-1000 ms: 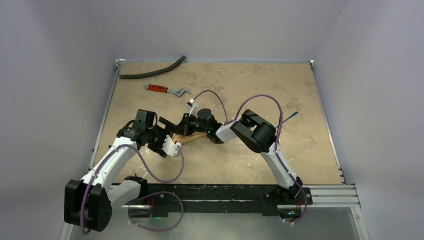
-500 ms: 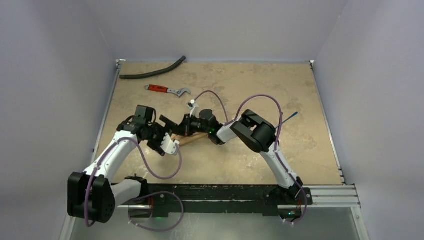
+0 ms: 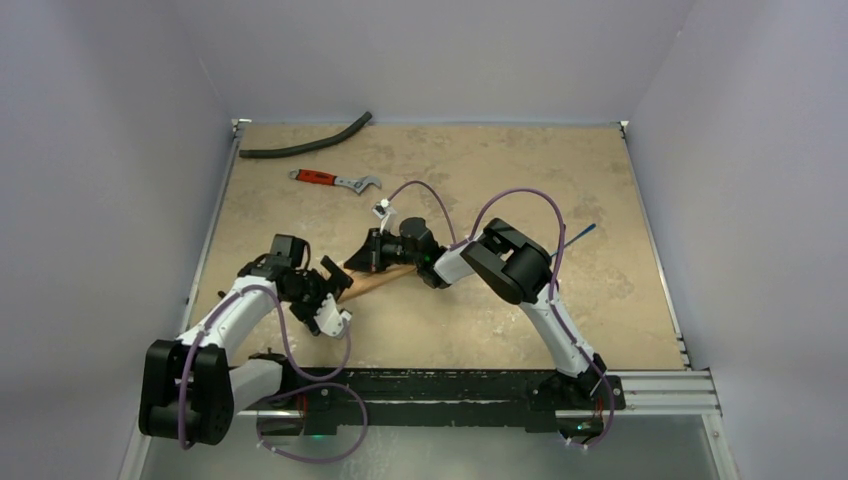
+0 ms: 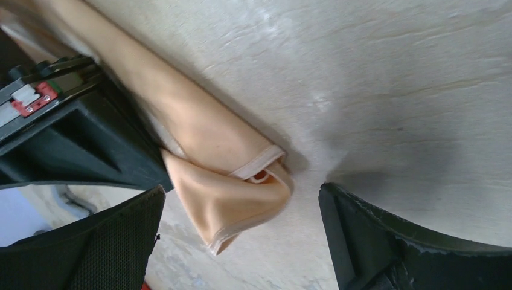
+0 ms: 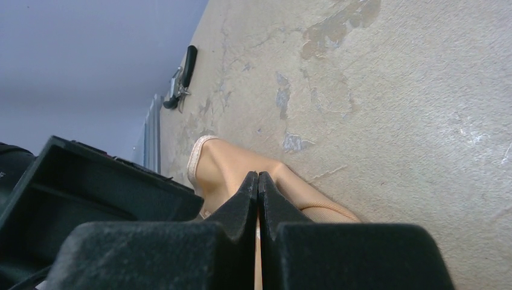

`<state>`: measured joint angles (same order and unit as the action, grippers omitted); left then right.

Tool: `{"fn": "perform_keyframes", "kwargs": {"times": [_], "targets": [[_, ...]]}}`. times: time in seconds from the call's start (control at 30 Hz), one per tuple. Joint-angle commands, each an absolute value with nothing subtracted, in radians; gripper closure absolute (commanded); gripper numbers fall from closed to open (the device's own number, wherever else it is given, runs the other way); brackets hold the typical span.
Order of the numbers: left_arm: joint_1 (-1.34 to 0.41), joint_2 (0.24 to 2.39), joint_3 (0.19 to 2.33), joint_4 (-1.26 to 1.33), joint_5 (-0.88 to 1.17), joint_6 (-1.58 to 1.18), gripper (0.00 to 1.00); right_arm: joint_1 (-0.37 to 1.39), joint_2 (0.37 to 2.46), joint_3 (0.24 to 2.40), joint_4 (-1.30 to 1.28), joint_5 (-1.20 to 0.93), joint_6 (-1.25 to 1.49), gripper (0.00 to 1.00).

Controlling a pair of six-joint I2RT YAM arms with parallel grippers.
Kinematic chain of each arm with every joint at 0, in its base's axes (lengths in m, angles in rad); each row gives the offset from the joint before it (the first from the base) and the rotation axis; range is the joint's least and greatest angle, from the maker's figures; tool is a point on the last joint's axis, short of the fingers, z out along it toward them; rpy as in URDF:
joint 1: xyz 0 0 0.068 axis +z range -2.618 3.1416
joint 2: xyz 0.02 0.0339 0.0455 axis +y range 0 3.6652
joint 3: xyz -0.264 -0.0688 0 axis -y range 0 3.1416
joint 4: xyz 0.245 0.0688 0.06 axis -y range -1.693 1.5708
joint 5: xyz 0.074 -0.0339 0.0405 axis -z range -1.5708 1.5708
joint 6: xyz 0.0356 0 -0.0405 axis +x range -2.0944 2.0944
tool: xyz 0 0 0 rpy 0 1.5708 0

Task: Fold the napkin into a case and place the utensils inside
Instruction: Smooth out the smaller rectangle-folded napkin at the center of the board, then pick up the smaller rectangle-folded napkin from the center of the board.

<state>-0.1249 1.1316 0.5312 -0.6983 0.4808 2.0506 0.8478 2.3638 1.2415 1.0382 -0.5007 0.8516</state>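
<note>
In my judgement the task is standing about half way. On the left, the left claw (image 3: pixel 338 297) is gaping wide and holding nothing. It is hovering just beside the near-left end of the napkin (image 3: pixel 385 281). The napkin is lying on the table (image 3: pixel 480 330) between the two arms, folded into a long narrow band. In the left wrist view its end is showing a doubled hem with a small opening, so it is beginning to look like the case.

More to the right, the right claw (image 5: pixel 258 187) is fully closed and is sitting against the other part of the band. Whether it is pinching cloth, I cannot tell. Far to the right, the fork (image 3: pixel 583 232) is lying well apart from the napkin, so putting the utensils inside is waiting to be done. The spoon is not showing clearly in any view.

Counting from left to right, I am finding one black hose (image 3: pixel 305 143), one red-handled wrench (image 3: pixel 335 180), one napkin, two arms and one fork.
</note>
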Motion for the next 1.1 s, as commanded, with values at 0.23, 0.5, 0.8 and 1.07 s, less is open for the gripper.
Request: {"fn": "perform_keyframes", "kwargs": {"times": [0.23,0.5,0.8,1.07], "targets": [[-0.120,1.255,0.461,-0.551,0.472,2.213,0.24,0.848,2.461,1.204,0.876,-0.520,0.858,1.00],[-0.122,1.260,0.392,-0.456,0.496,2.220,0.36,0.848,2.466,1.198,0.898,-0.530,0.878,1.00],[-0.125,1.244,0.351,-0.414,0.574,2.265,0.68,0.848,2.472,1.202,0.900,-0.528,0.896,1.00],[-0.131,1.269,0.414,-0.454,0.643,2.190,1.00,0.838,2.420,1.192,0.893,-0.524,0.880,1.00]]}}
